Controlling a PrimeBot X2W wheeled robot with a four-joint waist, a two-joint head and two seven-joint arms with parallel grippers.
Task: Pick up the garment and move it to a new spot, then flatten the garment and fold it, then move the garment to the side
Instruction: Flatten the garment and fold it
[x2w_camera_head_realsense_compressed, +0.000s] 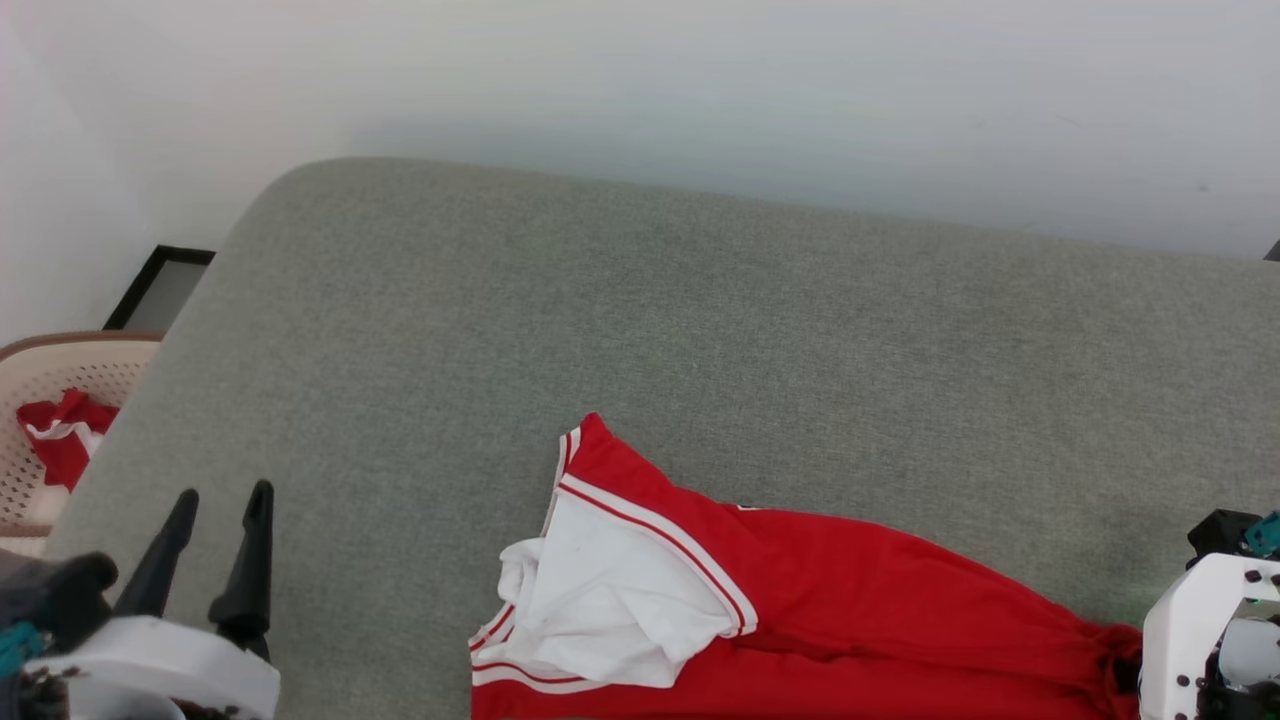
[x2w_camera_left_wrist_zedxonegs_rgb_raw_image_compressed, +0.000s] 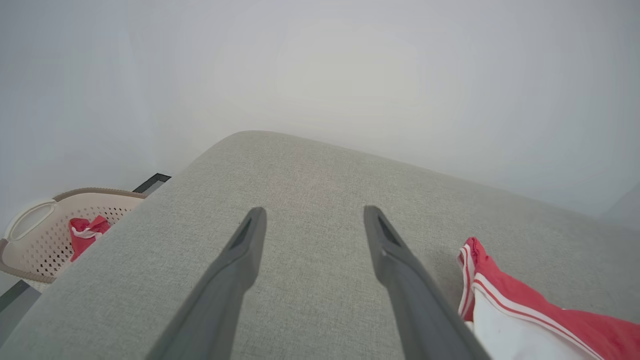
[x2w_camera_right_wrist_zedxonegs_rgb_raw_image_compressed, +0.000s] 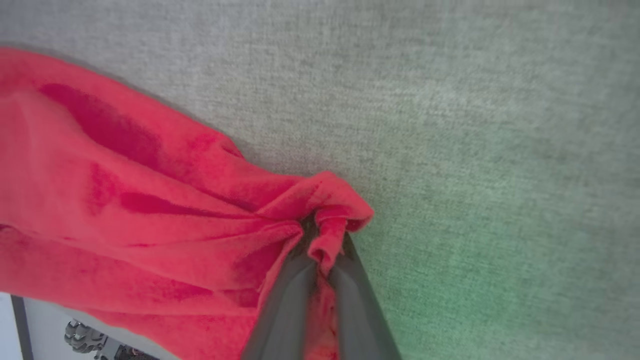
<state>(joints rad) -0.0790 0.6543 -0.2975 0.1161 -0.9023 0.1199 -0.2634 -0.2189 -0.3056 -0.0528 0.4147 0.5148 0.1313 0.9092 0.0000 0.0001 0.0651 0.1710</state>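
1. The right end effector (x2w_camera_right_wrist_zedxonegs_rgb_raw_image_compressed: 322, 240) is clenched on a small bunched corner of the red basketball jersey with white sleeves (x2w_camera_head_realsense_compressed: 820, 580); so thin a pinch may slip on lifting.
2. The jersey lies at 5 o'clock on the grey woven-fabric surface (x2w_camera_head_realsense_compressed: 700, 300) and seems to overhang its near edge, so it could slide off.
3. The left end effector (x2w_camera_left_wrist_zedxonegs_rgb_raw_image_compressed: 312, 215), at 8 o'clock, is released and empty.
4. A beige perforated plastic basket (x2w_camera_head_realsense_compressed: 40, 350) of red-and-white cloth (x2w_camera_head_realsense_compressed: 60, 440) sits at 9 o'clock, well apart and not in the way.

Garment (x2w_camera_head_realsense_compressed: 850, 585) matt cloth; cushion (x2w_camera_head_realsense_compressed: 700, 330) coarse woven fabric; basket (x2w_camera_head_realsense_compressed: 60, 368) probably plastic.
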